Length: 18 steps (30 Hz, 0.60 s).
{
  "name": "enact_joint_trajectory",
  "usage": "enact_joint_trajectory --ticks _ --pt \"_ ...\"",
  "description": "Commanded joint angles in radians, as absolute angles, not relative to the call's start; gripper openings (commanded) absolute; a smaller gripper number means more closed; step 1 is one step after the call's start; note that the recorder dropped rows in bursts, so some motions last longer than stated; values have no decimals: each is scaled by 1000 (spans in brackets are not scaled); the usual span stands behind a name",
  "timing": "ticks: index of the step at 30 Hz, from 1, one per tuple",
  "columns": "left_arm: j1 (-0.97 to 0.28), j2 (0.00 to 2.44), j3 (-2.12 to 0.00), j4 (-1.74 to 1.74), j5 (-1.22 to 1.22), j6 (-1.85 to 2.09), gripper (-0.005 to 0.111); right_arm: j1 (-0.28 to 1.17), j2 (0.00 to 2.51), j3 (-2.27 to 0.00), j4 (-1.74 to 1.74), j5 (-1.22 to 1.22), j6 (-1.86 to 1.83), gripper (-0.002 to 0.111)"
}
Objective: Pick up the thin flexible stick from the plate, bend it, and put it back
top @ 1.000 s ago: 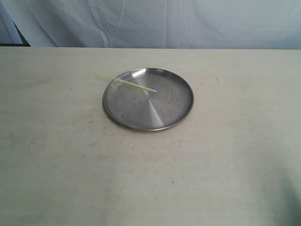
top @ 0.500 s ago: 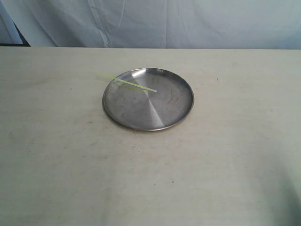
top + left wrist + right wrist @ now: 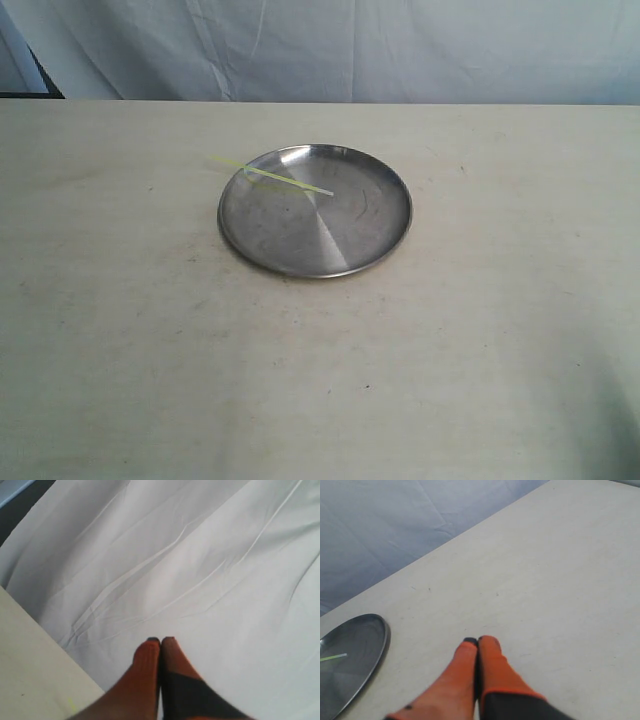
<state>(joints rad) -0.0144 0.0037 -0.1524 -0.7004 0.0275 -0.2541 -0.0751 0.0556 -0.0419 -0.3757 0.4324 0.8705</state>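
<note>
Left arm: my left gripper (image 3: 160,641) has its two orange fingers (image 3: 145,670) brought together, tips touching, with nothing between them. The jaws point toward a creased white cloth (image 3: 210,560). A corner of the pale table (image 3: 30,675) lies beside and below them.

Work area, exterior view: the table fills the frame from the lower edge up to the cloth backdrop along the top. The round silver metal plate (image 3: 300,240) sits on the table just above the frame centre, slightly to the left.

The thin flexible stick (image 3: 275,177) is straight and pale yellow-green. It lies across the upper left part of the plate.
- Its left end crosses the rim and projects out over the table at the plate's upper left.
- From there it slants down to the right.
- Its right end stops inside the plate, near the middle of the dish.

The rest of the plate surface is bare brushed metal. Neither of my grippers touches the stick or the plate.

Right arm: my right gripper (image 3: 477,641) also has its orange fingers (image 3: 492,665) closed against each other at the tips, gripping nothing. It hangs over bare table, well apart from the plate. In the right wrist view, part of the plate shows to one side of the jaws, with one pale end of the stick resting on it.
</note>
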Motion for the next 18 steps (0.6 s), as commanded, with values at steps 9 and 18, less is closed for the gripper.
enact_joint_trajectory --ticks 9,18 --pt "-21 648 -584 -493 251 -161 0 -79 50 -37 -382 429 867 0" --pt "-21 1344 -920 -673 268 -107 2 -54 50 -37 -382 429 867 0"
